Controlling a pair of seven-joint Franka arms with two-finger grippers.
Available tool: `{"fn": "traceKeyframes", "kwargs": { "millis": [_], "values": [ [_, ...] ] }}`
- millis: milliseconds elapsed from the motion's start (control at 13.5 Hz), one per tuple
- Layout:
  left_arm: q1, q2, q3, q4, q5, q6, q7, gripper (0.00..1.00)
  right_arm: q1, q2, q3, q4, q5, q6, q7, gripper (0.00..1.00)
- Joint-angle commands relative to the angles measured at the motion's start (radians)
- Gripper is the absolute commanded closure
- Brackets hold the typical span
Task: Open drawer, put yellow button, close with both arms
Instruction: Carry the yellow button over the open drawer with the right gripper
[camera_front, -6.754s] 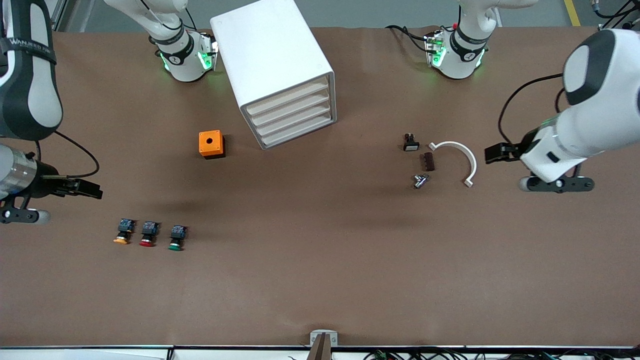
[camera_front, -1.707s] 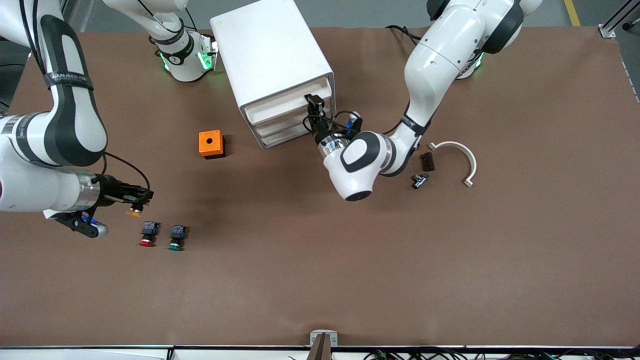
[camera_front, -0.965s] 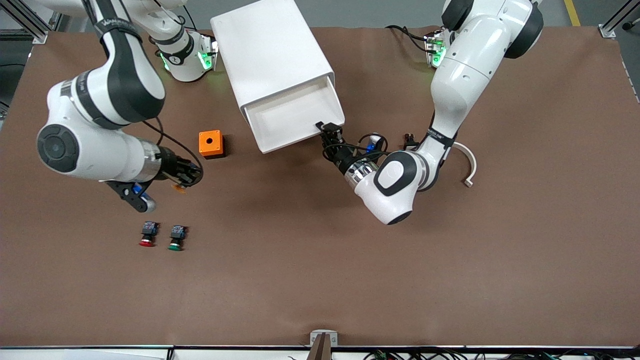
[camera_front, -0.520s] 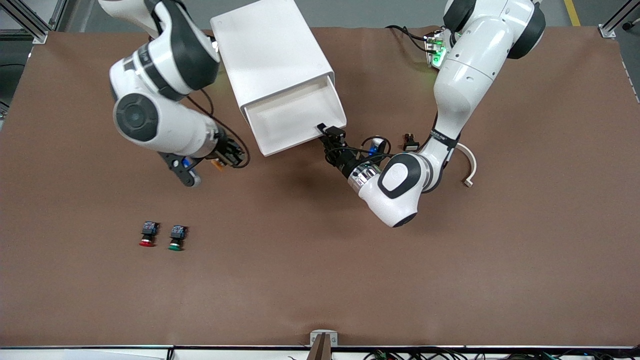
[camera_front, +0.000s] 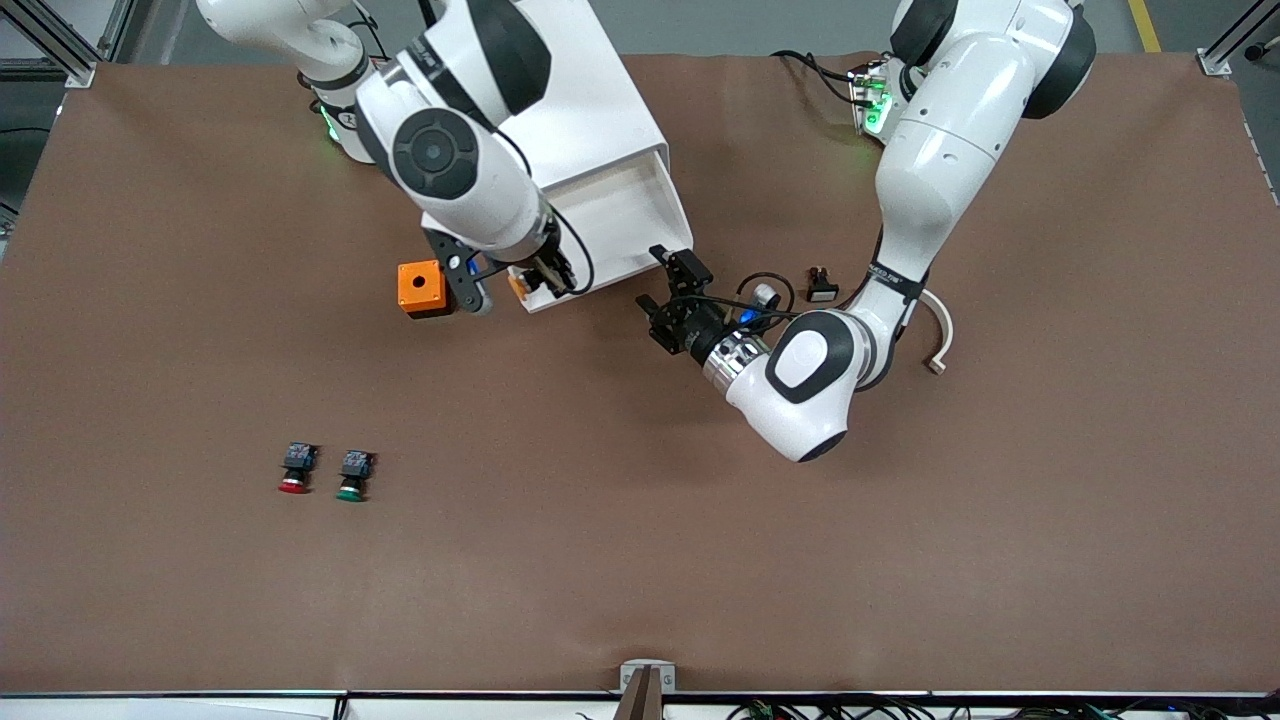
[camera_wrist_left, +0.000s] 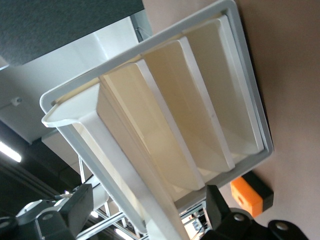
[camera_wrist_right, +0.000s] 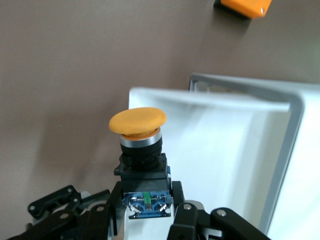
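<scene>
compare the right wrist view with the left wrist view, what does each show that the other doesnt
Only the right wrist view shows the yellow button, gripped in the shut right claw at the open drawer's front edge. Only the left wrist view shows the three closed lower drawers and the open left claw, clear of the cabinet. Both share the pulled-out drawer and the orange box.

Your left gripper (camera_front: 672, 297) hangs with jaws spread wide, while your right gripper (camera_front: 548, 277) is clamped tight.
</scene>
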Motion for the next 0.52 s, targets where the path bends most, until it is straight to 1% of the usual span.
{"fn": "traceKeyframes", "kwargs": {
  "millis": [0, 148, 297, 371, 445],
  "values": [
    [0.025, 0.002, -0.001, 0.045, -0.001, -0.012, 0.091, 0.01, 0.045, -0.028, -0.01, -0.056, 0.017, 0.055, 0.099, 0.95],
    [0.031, 0.002, -0.001, 0.072, -0.001, -0.012, 0.143, 0.01, 0.071, -0.026, -0.01, -0.076, 0.017, 0.107, 0.167, 0.94],
    [0.044, 0.0, 0.002, 0.077, 0.0, -0.012, 0.203, 0.01, 0.103, -0.026, -0.012, -0.117, 0.015, 0.187, 0.211, 0.93],
    [0.047, -0.01, 0.003, 0.079, 0.002, -0.011, 0.234, 0.01, 0.106, -0.025, -0.01, -0.133, 0.015, 0.215, 0.23, 0.9],
    [0.047, -0.015, 0.009, 0.08, 0.003, -0.011, 0.272, 0.01, 0.111, -0.025, -0.012, -0.139, 0.015, 0.223, 0.236, 0.85]
  ]
}}
